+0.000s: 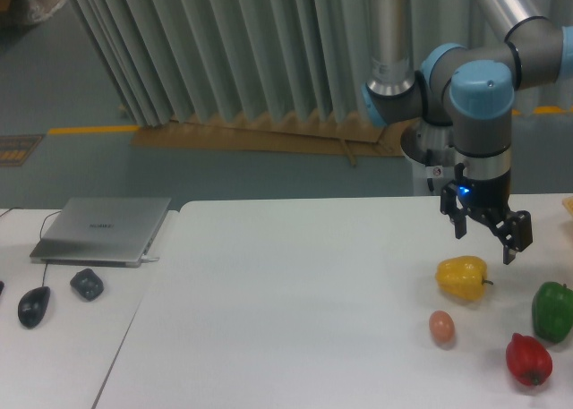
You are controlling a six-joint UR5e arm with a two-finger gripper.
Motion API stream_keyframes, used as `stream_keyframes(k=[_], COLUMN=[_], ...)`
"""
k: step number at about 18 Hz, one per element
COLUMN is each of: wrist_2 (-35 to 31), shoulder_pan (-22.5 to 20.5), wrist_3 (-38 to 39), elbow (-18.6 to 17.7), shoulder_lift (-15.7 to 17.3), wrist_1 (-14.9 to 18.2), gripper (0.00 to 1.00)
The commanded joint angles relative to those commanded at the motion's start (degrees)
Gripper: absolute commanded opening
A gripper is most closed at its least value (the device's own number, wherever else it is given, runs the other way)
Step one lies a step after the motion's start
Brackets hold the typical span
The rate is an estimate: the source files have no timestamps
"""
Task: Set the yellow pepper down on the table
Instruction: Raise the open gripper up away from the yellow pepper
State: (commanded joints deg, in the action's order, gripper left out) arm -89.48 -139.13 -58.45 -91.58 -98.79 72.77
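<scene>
The yellow pepper (462, 277) lies on the large white table (295, 311) at the right, its dark stem pointing right. My gripper (486, 238) hangs well above and slightly behind the pepper, its two black fingers spread apart and empty. The gripper does not touch the pepper.
An egg (440, 327) lies in front of the yellow pepper. A green pepper (552, 311) and a red pepper (528, 359) sit at the right edge. A smaller desk (63, 337) on the left bears a laptop (103, 230) and a mouse (34, 305).
</scene>
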Motion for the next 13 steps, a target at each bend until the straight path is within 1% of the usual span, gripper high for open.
stream_keyframes(k=[2, 4, 7, 10, 12, 13], wrist_2=[1.76, 1.76, 1.59, 1.85, 1.5, 1.5], shoulder_pan=[0.0, 0.0, -0.17, 0.61, 1.93, 2.2], wrist_3=[0.09, 0.09, 0.0, 0.0, 0.0, 0.0], elbow=[0.0, 0.0, 0.09, 0.18, 0.26, 0.26], shoulder_lift=[0.79, 1.41, 3.77, 6.5, 6.68, 6.77], wrist_1=[0.27, 2.8, 8.25, 12.99, 16.94, 18.27], gripper=[1.0, 1.0, 1.0, 1.0, 1.0, 1.0])
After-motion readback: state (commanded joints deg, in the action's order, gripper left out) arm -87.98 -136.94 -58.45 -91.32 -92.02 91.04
